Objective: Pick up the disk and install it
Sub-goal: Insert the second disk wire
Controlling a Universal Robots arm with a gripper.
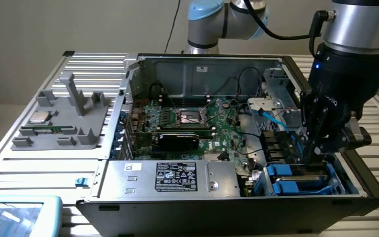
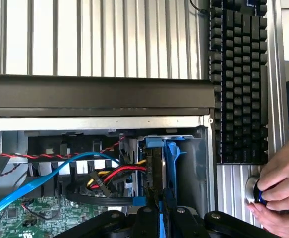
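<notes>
The slatted metal surface point(image 1: 51, 168) is carrying an open computer case point(image 1: 242, 212), a grey parts tray point(image 1: 64, 123) and a black keyboard point(image 2: 238, 79).

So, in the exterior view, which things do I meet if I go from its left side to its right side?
Grey fixture tray → small silver chip on it → grey metal box with the black label → blue disk frame in the bay, under the gripper.

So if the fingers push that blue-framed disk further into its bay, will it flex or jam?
The disk is probably rigid: a flat metal body. Its blue frame is thin plastic and may flex or bind against the bay wall. The cables beside it look floppy and could snag.
</notes>
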